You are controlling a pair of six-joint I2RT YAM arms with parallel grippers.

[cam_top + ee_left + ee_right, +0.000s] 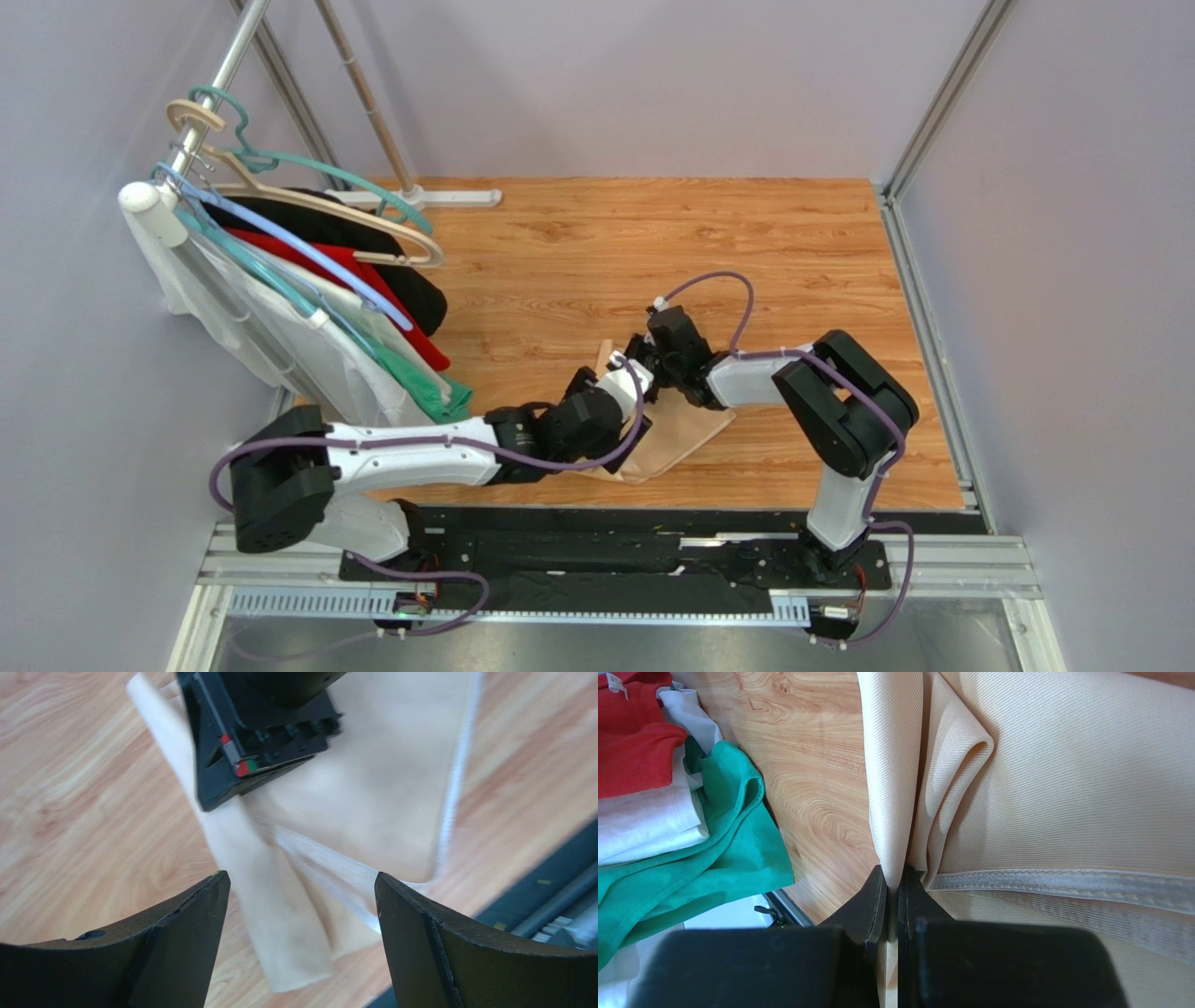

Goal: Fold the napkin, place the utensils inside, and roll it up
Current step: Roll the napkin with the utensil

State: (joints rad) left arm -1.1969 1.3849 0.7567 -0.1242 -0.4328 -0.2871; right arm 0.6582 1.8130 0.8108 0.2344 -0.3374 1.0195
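While the right gripper (pixel 893 885) is clamping the limp napkin (pixel 1053 777), the left gripper (pixel 300 878) is gaping open. Its hem (pixel 1053 882) is probably offering surer hold.

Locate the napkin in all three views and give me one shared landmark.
Top external: napkin at centre, mostly hidden under the two wrists.
Left wrist: upper centre to right, beyond the open left pincer.
Right wrist: fills centre and right, one fold pinched in the right pincer.
Shared landmark: the wooden table around the cloth, visible in all three.
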